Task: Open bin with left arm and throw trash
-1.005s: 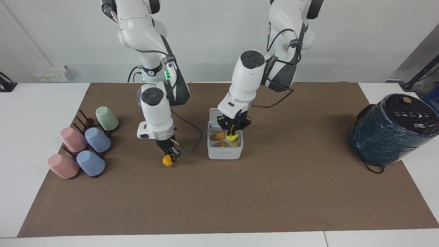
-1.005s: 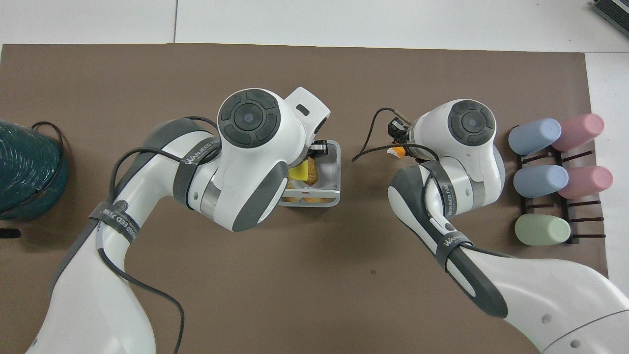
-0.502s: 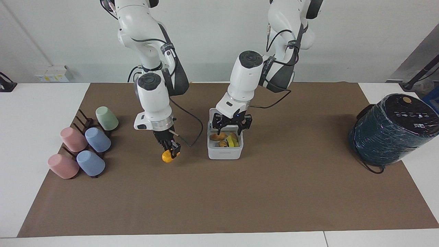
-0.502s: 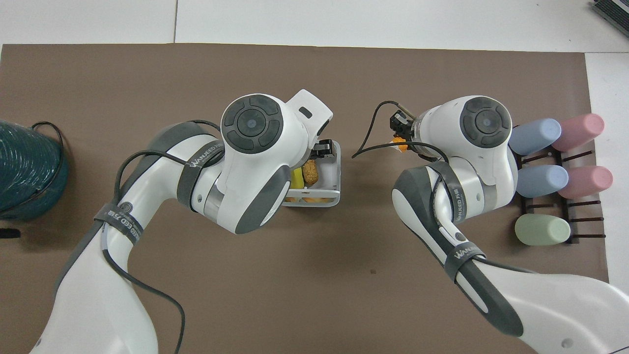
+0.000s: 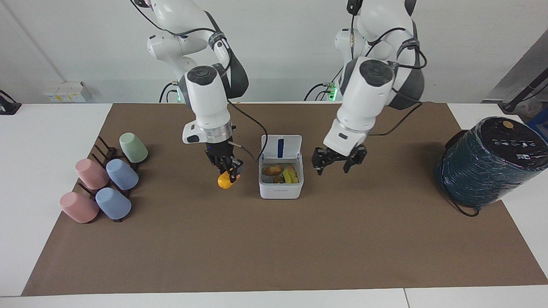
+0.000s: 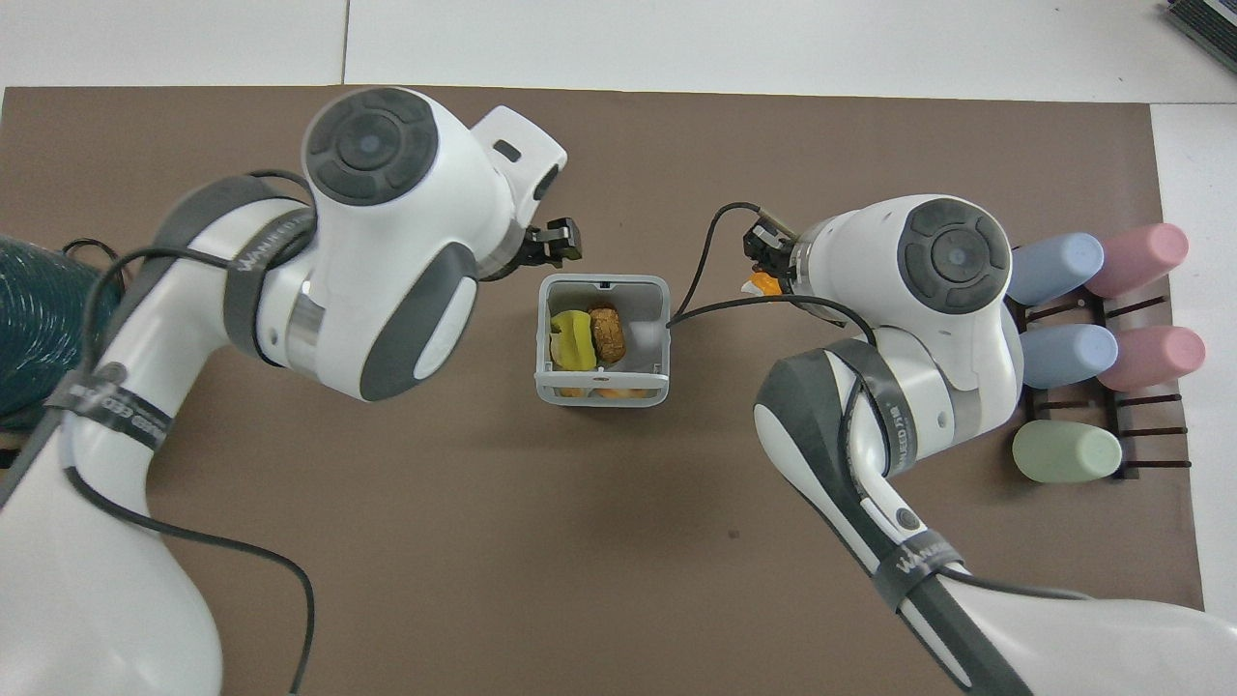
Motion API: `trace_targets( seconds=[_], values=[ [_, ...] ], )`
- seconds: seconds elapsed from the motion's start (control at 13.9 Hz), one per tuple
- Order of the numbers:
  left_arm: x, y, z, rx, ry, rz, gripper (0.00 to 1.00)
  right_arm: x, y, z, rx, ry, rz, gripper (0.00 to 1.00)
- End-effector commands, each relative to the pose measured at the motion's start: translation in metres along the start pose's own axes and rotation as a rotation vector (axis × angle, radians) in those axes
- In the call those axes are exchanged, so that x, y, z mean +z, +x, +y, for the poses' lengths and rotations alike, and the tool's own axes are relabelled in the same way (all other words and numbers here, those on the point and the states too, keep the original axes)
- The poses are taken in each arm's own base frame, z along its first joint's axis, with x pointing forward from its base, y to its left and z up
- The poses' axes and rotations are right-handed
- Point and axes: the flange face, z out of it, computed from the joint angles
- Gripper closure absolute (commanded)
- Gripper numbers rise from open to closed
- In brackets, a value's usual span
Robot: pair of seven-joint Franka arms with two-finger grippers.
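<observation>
The white bin (image 5: 280, 192) stands open on the brown mat, its lid (image 5: 281, 147) upright with the blue stripe showing. A brownish lump (image 5: 272, 170) and a yellow piece (image 5: 290, 176) lie inside it. They also show in the overhead view, the lump (image 6: 607, 332) and the yellow piece (image 6: 570, 340) within the bin's rim (image 6: 601, 283). My left gripper (image 5: 334, 166) is open and empty, raised over the mat beside the bin toward the left arm's end. My right gripper (image 5: 229, 170) is shut on the orange wedge (image 5: 224, 179) and holds it over the mat beside the bin toward the right arm's end.
Several pastel cups (image 5: 107, 179) lie on a dark rack at the right arm's end of the mat. A big dark teal wrapped cylinder (image 5: 488, 162) stands at the left arm's end. The right arm's black cable (image 5: 252, 128) hangs close to the lid.
My left gripper let the yellow piece drop into the bin, opened, rose and swung away toward the left arm's end. My right gripper lifted the orange wedge and carried it closer to the bin.
</observation>
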Motion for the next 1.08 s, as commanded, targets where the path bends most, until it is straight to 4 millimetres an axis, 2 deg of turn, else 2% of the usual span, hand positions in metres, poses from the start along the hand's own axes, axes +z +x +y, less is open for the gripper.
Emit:
trace_targets(
  seconds=[0.0, 0.07, 0.22, 0.29, 0.36, 0.43, 0.57, 0.65, 0.79, 0.86, 1.0],
  values=[
    [-0.022, 0.018, -0.059, 0.077, 0.087, -0.018, 0.13, -0.015, -0.018, -0.021, 0.003, 0.004, -0.012, 1.0],
    [-0.025, 0.021, -0.082, 0.101, 0.11, -0.041, 0.13, -0.015, -0.026, -0.025, 0.016, 0.005, -0.016, 1.0],
    [-0.028, 0.024, -0.114, 0.105, 0.118, -0.074, 0.13, -0.01, -0.05, -0.037, 0.015, -0.001, -0.018, 1.0],
    [-0.03, 0.025, -0.125, 0.098, 0.119, -0.081, 0.13, -0.009, -0.052, -0.044, 0.026, 0.003, -0.016, 1.0],
    [-0.033, 0.025, -0.134, 0.091, 0.121, -0.093, 0.12, -0.007, -0.065, -0.054, 0.03, 0.007, -0.02, 1.0],
    [-0.045, 0.022, -0.138, 0.092, 0.124, -0.104, 0.12, -0.003, -0.074, -0.061, 0.041, 0.007, -0.024, 1.0],
    [-0.068, 0.02, -0.141, 0.123, 0.123, -0.12, 0.12, 0.004, -0.091, -0.072, 0.032, 0.006, -0.032, 0.94],
    [-0.073, 0.018, -0.141, 0.122, 0.124, -0.123, 0.12, 0.004, -0.09, -0.075, 0.031, 0.01, -0.029, 0.85],
    [-0.077, 0.016, -0.134, 0.133, 0.108, -0.113, 0.12, 0.003, -0.091, -0.076, 0.031, 0.011, -0.03, 0.08],
    [-0.082, 0.015, -0.131, 0.134, 0.091, -0.101, 0.12, 0.003, -0.091, -0.076, 0.031, 0.011, -0.03, 0.0],
    [-0.091, 0.015, -0.13, 0.128, 0.05, -0.072, 0.12, 0.003, -0.091, -0.076, 0.023, 0.006, -0.025, 0.0]
  ],
)
